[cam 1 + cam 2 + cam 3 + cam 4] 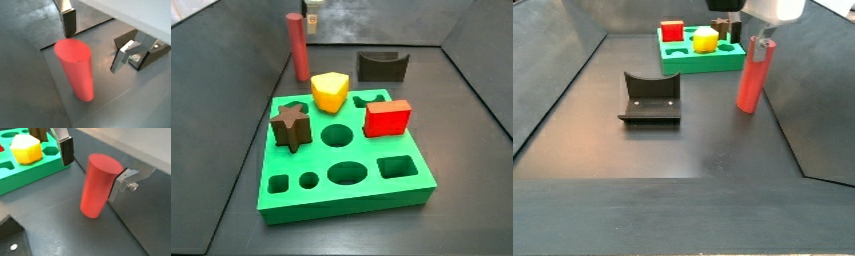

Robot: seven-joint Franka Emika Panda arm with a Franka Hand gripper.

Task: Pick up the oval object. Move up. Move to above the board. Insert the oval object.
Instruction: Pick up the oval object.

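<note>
My gripper (759, 38) hovered beside the oval rod (752, 75), one finger (68, 22) next to its upper end, jaws spread wide and empty. The pickup was not yet made; I judged the next move to be a sideways shift to bring the rod between the fingers, then closing on it. The rod stood upright on the floor, long axis vertical, the green board (687, 62) off to one side.

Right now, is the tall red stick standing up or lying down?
Standing up. The oval object stands on end on the floor beside the board, the gripper beside its top.
</note>
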